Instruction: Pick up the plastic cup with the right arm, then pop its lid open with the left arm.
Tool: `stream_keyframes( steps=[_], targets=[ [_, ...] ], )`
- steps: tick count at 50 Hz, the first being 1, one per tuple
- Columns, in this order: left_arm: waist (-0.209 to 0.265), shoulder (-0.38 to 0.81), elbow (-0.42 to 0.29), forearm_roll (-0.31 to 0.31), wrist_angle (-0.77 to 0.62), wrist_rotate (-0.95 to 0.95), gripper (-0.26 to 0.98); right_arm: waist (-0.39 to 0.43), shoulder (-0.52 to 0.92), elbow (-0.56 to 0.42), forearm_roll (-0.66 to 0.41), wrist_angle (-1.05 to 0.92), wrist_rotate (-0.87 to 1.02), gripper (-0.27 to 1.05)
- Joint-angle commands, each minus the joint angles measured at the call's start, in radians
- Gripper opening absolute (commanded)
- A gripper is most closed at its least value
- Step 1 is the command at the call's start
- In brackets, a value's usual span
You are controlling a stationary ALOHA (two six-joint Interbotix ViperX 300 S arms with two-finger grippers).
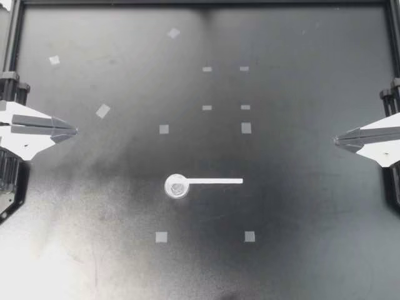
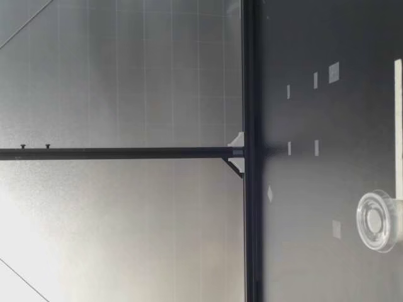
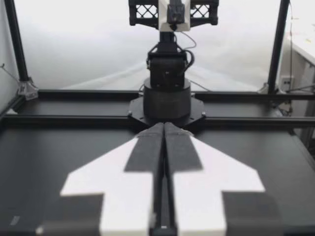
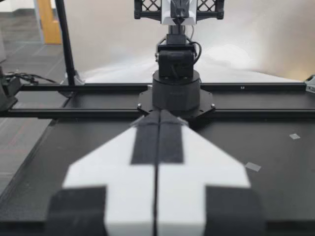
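We count one clear round cup (image 1: 177, 186), one white strip (image 1: 214, 181), eleven pale tape marks (image 1: 164, 129) on the counter (image 1: 300, 206), and two tools: our left tool (image 1: 75, 130) and our right tool (image 1: 335, 141)

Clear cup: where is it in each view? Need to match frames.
Top view: clear cup near the middle of the table, at one end of the white strip.
Low view: clear cup on the table, close to the camera, by the strip's end.
Left wrist view: not in it.
Right wrist view: not in it.
Shared landmark: the white strip.
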Motion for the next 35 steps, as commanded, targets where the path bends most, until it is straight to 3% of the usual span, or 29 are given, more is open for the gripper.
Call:
stream_keyframes(
  steps=[1,5,14,23,28,35],
  targets=[
    [0.021,-0.011,0.028,0.003,-0.02,0.006,0.14,-0.008,-0.003,0.009,-0.002,-0.009,-0.003,0.05],
    [0.021,-0.023,0.041,0.003,-0.023,-0.009,0.07,-0.009,-0.014,0.034,-0.002,-0.025,-0.005,-0.02],
    [0.021,-0.003,0.035,0.003,-0.014,-0.012,0.06,-0.009,-0.008,0.081,-0.002,-0.054,-0.002,-0.03],
    [0.02,0.083,-0.081,0.002,0.106,-0.005,0.06,-0.009,0.055,0.052,-0.002,-0.054,-0.002,-0.03],
    [0.021,0.167,-0.149,0.002,0.187,-0.005,0.06,-0.009,0.152,0.017,0.0,-0.055,0.0,-0.02],
    [0.021,0.287,-0.183,0.002,0.207,-0.011,0.06,-0.008,0.336,-0.021,0.0,-0.112,0.002,0.1]
  ],
)
